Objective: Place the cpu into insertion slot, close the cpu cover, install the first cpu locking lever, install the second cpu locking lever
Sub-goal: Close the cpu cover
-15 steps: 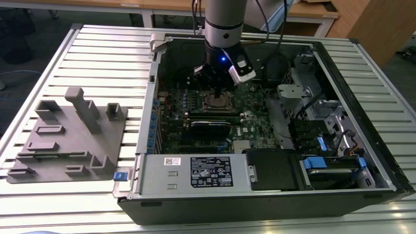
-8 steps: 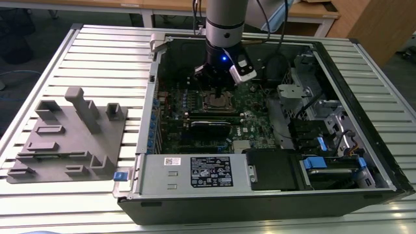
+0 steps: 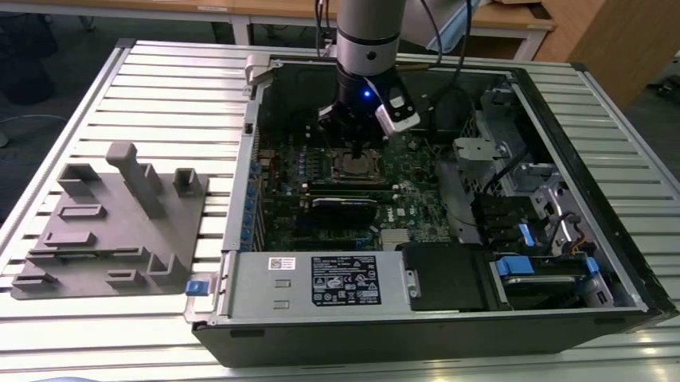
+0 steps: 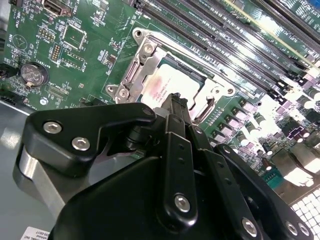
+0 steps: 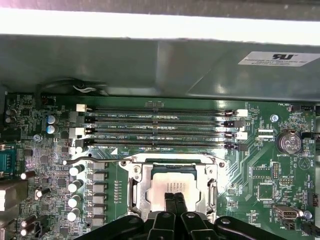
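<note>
Fingers (image 5: 170, 202): drawn close together with a slim gap, gripping nothing. They are hanging right over the cpu (image 5: 167, 181); whether they are touching it cannot be told.

Cpu: sitting in the insertion slot (image 3: 356, 168) on the green motherboard (image 5: 260, 165).

Cpu cover (image 5: 144, 186): lying flat, framing the chip through its window.

Open computer case (image 3: 595, 183): sitting on the slatted counter (image 3: 159, 87).

Grey fixture block (image 3: 107, 231): lying beside the case, toward the exterior view's left.
</note>
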Motion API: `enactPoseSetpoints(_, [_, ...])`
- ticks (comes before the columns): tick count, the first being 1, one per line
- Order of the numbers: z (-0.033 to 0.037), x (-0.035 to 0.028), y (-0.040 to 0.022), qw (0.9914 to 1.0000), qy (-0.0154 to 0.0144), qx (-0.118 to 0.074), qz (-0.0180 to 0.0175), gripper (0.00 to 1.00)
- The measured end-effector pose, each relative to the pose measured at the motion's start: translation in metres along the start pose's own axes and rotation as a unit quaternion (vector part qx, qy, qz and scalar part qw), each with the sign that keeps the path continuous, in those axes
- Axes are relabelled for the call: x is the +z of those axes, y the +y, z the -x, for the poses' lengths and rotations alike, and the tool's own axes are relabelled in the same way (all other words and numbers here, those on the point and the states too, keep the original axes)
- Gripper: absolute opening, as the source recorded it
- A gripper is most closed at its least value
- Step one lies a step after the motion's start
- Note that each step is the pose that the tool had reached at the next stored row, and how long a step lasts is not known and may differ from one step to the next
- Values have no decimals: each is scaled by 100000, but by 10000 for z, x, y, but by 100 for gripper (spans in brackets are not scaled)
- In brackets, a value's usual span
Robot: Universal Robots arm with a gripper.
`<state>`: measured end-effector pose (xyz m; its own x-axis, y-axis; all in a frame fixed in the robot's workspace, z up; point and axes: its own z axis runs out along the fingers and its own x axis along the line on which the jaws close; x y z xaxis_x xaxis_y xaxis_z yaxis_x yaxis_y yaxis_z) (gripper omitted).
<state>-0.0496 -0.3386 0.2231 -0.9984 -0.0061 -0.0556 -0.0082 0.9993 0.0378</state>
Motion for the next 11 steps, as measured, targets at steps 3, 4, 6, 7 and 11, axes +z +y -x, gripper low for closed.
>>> enactPoseSetpoints(3, [0, 0, 0, 100000, 3, 0, 4, 11])
enactPoseSetpoints(4, [0, -1, 0, 100000, -2, 131, 0, 11])
enactPoseSetpoints(6, [0, -1, 0, 100000, -5, 280, -11, 11])
enactPoseSetpoints(7, [0, -1, 0, 99999, -6, 320, -13, 11])
enactPoseSetpoints(11, [0, -1, 0, 99999, -11, 401, -20, 11])
